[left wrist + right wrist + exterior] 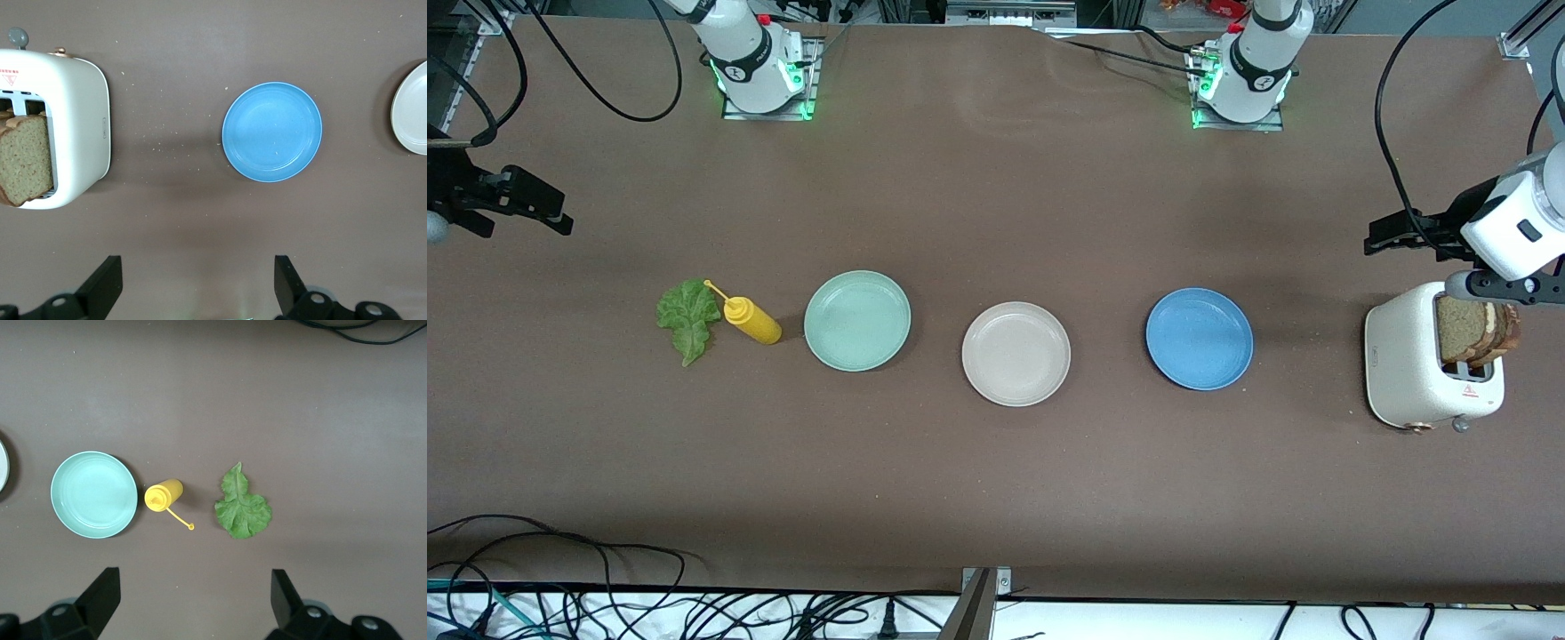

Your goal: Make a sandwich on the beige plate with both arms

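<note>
- Fingers of the left gripper (pixel 197 287) stand wide apart with nothing between them, up over bare worktop (pixel 996 498) at the left arm's end, close to the toaster (pixel 1409 364).
- Fingers of the right gripper (pixel 193 603) are likewise spread and empty, over bare worktop at the right arm's end.
- Two slices of brown wholegrain bread (pixel 1472 333) with darker crust stand upright in the white toaster's slots.
- Ruffled green lettuce leaf (pixel 687 316) lies flat on the worktop, just beside a yellow squeeze bottle (pixel 751 320) lying on its side.
- Beige plate (pixel 1016 353), round, pale and matte with a raised rim, sits bare mid-worktop, between the mint green plate (pixel 857 320) and the blue plate (pixel 1199 338), slightly nearer the front camera than both.
</note>
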